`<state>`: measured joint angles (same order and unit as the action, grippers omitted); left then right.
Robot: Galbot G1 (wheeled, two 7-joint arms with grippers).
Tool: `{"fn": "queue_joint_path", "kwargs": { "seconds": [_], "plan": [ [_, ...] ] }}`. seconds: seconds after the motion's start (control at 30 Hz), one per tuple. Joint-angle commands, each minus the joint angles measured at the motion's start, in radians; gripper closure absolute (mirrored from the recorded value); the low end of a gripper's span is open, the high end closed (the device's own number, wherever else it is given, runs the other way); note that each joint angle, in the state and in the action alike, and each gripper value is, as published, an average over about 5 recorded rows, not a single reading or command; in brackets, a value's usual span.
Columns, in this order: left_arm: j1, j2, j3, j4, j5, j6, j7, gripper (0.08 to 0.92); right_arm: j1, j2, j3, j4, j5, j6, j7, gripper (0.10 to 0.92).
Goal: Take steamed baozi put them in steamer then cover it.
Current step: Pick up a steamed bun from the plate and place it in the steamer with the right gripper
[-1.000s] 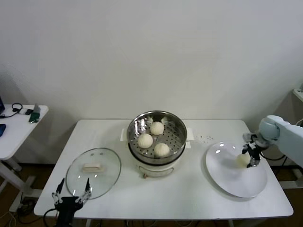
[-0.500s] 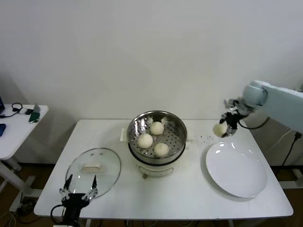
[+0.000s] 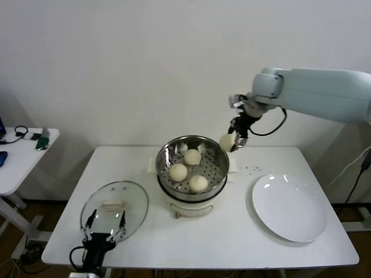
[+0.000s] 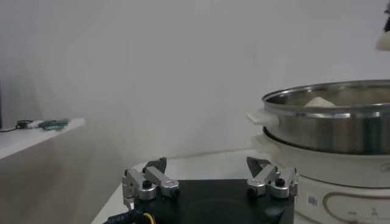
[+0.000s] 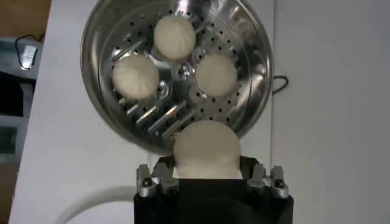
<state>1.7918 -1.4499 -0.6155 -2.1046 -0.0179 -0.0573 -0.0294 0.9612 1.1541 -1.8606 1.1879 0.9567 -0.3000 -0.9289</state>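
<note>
The steel steamer [image 3: 167, 155] stands mid-table on its white pot base, with three cream baozi [image 3: 178, 172] on its perforated floor. My right gripper [image 3: 235, 141] hangs just above the steamer's far right rim, shut on a fourth baozi [image 3: 226, 141]. In the right wrist view this baozi [image 5: 206, 146] fills the space between the fingers of the right gripper [image 5: 207, 173], with the steamer [image 5: 259, 58] below. The glass cover [image 3: 124, 200] lies flat to the steamer's left. My left gripper [image 3: 105, 223] hovers open at the cover's near edge; the left wrist view shows the left gripper [image 4: 207, 176] holding nothing.
A large white plate [image 3: 290, 207] lies bare on the table's right side. A small side table [image 3: 17, 156] with cables stands off to the left. A white wall rises close behind the table.
My right gripper has lifted the baozi off the plate and carried it left and up to the steamer's far right rim. My left gripper has crept slightly right, over the cover's near edge.
</note>
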Motion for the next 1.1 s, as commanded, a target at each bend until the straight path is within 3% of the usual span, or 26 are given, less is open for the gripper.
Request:
{"fn": "queue_joint_path", "kwargs": {
  "seconds": [0.03,0.57,1.1],
  "plan": [
    [0.001,0.007,0.002,0.001,-0.006,-0.007,0.001,0.177,-0.010,0.205,-0.099,-0.019,0.137,-0.031,0.035,0.335],
    [0.003,0.006,-0.017,0.012,-0.012,-0.002,0.000,0.177,-0.212,0.301,-0.087,-0.200,0.023,-0.028,0.024,0.330],
    [-0.009,0.010,-0.017,0.021,-0.008,0.004,0.001,0.177,-0.231,0.246,-0.071,-0.187,-0.060,-0.029,0.015,0.323]
  ]
}}
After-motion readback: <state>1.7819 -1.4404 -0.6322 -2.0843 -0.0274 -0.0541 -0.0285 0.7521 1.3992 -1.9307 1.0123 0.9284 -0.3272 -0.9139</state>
